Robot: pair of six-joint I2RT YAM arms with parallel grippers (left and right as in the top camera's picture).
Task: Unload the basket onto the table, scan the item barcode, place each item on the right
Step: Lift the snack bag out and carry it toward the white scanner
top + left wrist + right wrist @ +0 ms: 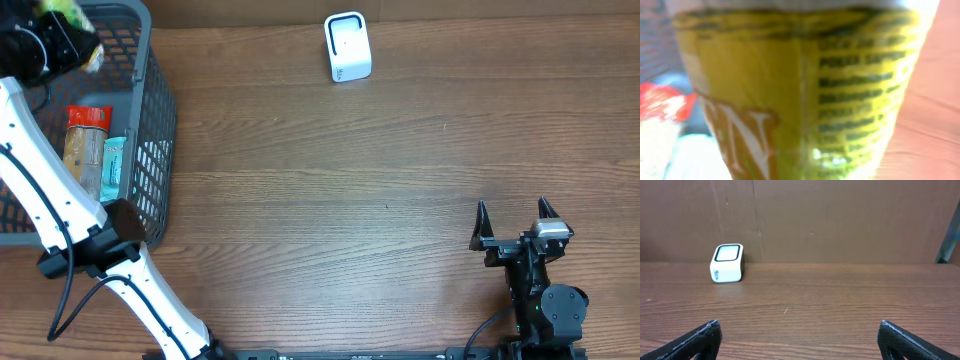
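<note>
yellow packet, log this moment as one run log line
left gripper: shut on yellow packet, above basket | right gripper: open, empty | scanner: on table, scan not yet done

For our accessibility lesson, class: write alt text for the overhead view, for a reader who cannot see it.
The left gripper holds a yellow plastic packet over a grey mesh basket at the left of a brown wooden table. A small white box-shaped scanner stands at the far edge; the right gripper is open, bottom right.
</note>
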